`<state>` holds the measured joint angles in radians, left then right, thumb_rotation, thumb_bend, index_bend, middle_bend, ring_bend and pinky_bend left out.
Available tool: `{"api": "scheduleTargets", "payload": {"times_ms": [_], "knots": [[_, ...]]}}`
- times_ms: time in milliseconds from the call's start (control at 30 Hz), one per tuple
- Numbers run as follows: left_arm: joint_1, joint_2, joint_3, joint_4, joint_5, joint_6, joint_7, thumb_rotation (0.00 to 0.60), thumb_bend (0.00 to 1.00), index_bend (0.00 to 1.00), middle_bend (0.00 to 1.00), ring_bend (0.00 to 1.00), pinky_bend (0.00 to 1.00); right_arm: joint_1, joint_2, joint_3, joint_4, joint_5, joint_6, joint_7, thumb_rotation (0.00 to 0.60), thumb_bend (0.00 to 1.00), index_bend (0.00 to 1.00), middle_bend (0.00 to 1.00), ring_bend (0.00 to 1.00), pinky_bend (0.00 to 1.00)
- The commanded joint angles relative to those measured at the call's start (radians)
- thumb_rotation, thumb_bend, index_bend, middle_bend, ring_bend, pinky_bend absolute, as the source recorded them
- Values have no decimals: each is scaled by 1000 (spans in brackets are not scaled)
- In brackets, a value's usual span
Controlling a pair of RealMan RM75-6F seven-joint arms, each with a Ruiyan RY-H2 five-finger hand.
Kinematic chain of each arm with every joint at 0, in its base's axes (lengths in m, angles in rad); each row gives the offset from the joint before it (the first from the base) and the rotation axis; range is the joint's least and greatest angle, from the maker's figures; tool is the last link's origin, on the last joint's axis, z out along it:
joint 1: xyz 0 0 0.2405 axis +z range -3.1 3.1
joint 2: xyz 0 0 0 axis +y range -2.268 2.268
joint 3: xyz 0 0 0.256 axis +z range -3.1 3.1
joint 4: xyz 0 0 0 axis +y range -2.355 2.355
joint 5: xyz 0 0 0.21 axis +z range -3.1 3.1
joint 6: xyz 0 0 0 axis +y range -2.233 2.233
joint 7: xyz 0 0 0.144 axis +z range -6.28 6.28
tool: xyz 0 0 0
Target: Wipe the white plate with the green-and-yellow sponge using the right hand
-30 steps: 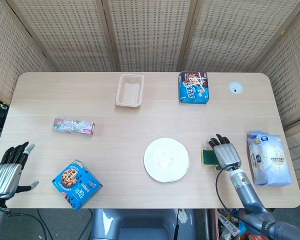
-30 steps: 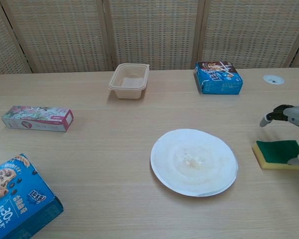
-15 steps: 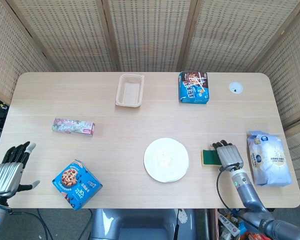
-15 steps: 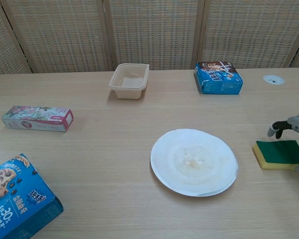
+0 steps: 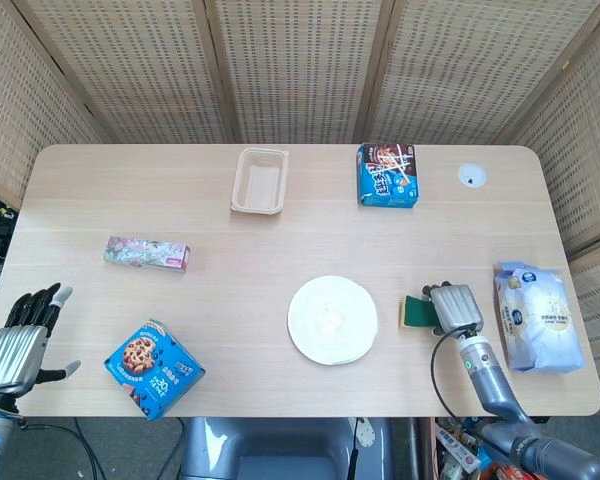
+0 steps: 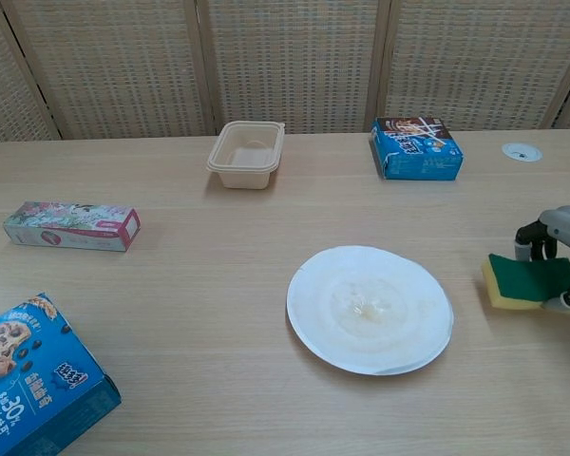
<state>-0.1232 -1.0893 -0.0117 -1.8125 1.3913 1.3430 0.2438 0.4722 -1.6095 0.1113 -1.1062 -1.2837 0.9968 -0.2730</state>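
- right hand sits at the right part of the desk, its fingers curled down over the green-and-yellow sponge and clamped on it; in the chest view dark fingertips hook over the sponge's far edge and another digit presses its near side.
- the sponge lies green face up with the yellow layer showing along its left edge (whether it is lifted off the desk or resting on it i cannot tell).
- the sponge is just to the right of the white plate, close to it but not touching.
- the white plate lies flat near the middle of the desk's front half, with a faint smear at its centre.
- left hand hangs at the front left corner, above the desk top, fingers spread apart and holding nothing.
- a blue cookie box lies near the front left edge, just right of the left hand.
- a flowered carton lies further back on the left side.
- a beige tray stands at the back, left of centre, and a blue snack box lies at the back to its right.
- a white-and-blue bag lies at the right edge, beside the right hand.
- a small round grommet is set into the back right of the desk.
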Motion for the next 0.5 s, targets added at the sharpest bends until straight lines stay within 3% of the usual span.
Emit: {"api": "scheduleTargets", "payload": {"times_ms": [33, 167, 300, 500], "knots": [[-1, 1, -2, 1, -5, -2, -2, 600, 0, 0, 0, 0, 0, 13, 21, -7, -23, -53, 36, -2, 600, 244, 493, 507, 398, 598], [-8, 1, -6, 1, -20, -13, -3, 600, 0, 0, 0, 0, 0, 63, 80, -3, -100, -143, 77, -89, 600, 284, 499, 510, 398, 598], [-15, 3, -12, -1, -29, -21, -5, 600, 0, 0, 0, 0, 0, 144, 143, 9, -208, -216, 53, -280, 600, 340, 499, 510, 398, 598], [-29, 7, -21, 5, -57, -44, -16, 600, 0, 0, 0, 0, 0, 277, 150, 51, -329, -176, -109, -569, 600, 444, 499, 510, 398, 598]]}}
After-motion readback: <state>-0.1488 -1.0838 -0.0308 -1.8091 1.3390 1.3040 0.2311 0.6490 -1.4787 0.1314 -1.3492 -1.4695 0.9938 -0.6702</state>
